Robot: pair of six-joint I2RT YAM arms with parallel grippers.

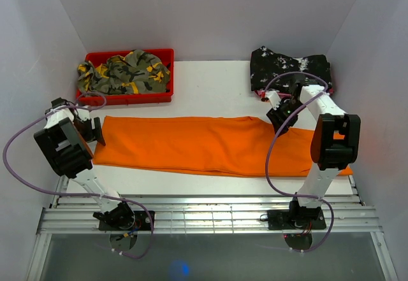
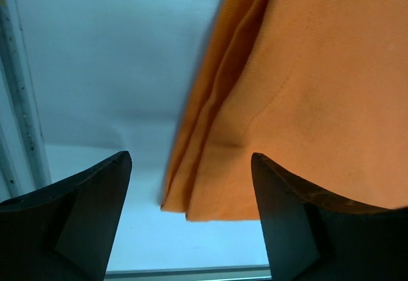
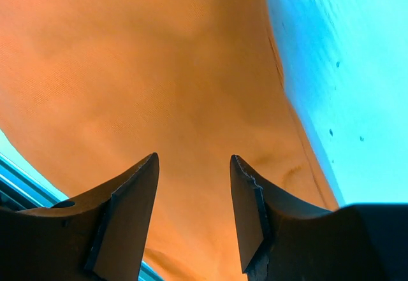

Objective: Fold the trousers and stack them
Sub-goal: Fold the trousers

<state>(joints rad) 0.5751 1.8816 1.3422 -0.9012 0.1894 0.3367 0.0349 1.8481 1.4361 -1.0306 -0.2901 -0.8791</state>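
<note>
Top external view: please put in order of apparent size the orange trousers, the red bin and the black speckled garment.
1. Plain bright orange fabric trousers.
2. Red rectangular plastic bin.
3. Black white-speckled cloth garment; the right arm hides part, so third is less sure.

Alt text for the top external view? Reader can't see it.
Bright orange trousers lie stretched flat across a white table, the left gripper open at their left end, the right gripper open over their right part. Behind: a red bin of camouflage cloth and a black speckled garment.
</note>
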